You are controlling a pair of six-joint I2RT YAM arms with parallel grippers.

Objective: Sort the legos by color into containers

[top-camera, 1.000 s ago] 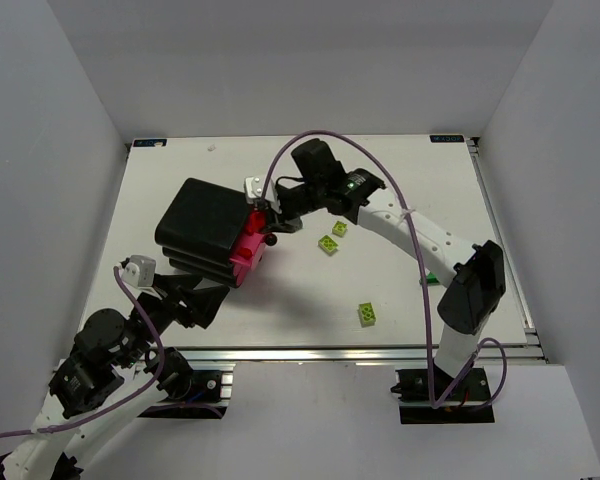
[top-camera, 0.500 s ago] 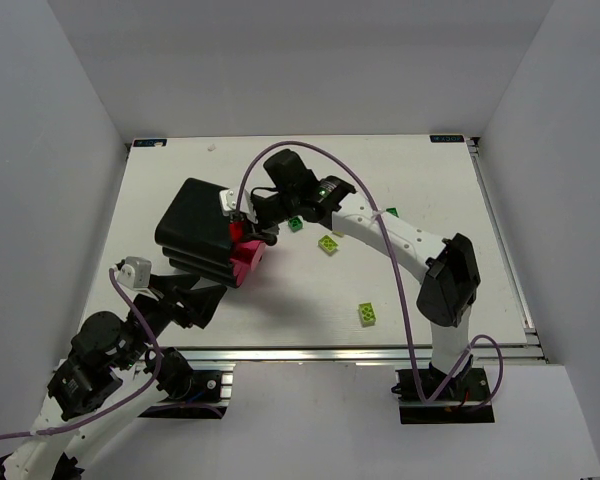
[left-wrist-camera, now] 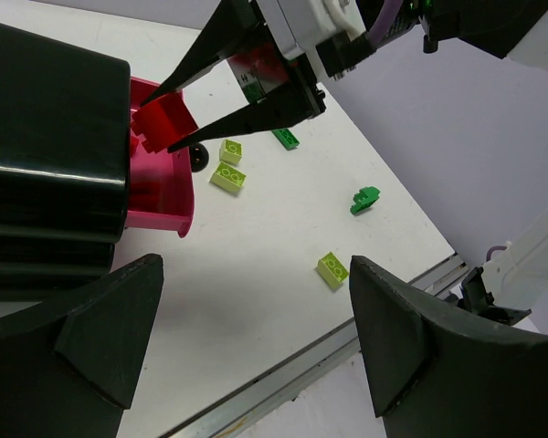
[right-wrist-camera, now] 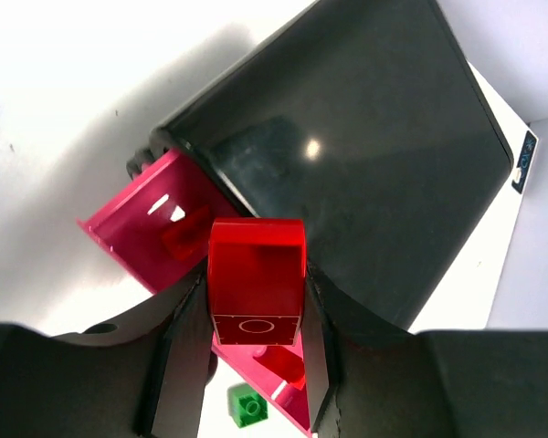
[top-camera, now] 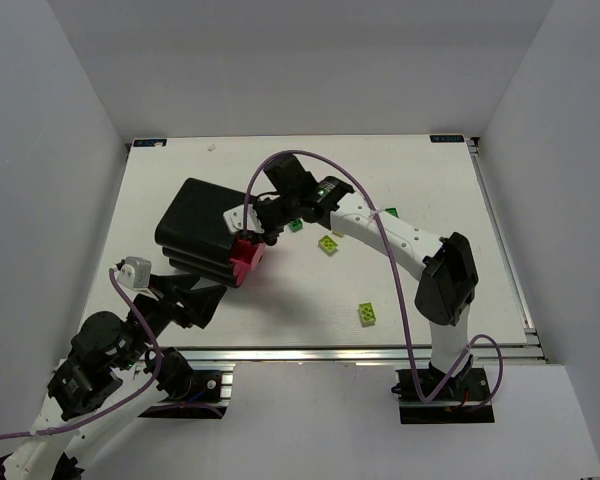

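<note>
Over the open drawer (right-wrist-camera: 128,214), left-centre of the table (top-camera: 400,290): right gripper (right-wrist-camera: 256,285) is pinching the held red brick (right-wrist-camera: 256,260) across its short sides. In the past second it shifted slightly left and lower above the drawer mouth. Jaw gap didn't change, so nothing is released yet. Reads as drop position reached; letting go is what's left for this piece. A stored red brick (right-wrist-camera: 187,234) already lies inside, so the colour matches. Long axis runs along the fingers, far end aimed toward the black cabinet (right-wrist-camera: 347,137) and down into the drawer. Stud side probably faces away from the wrist camera, can't confirm. Left gripper (left-wrist-camera: 256,265) is spread wide, empty, near-left. Lime bricks (top-camera: 328,244) and a green brick (top-camera: 295,225) sit loose to the right.
</note>
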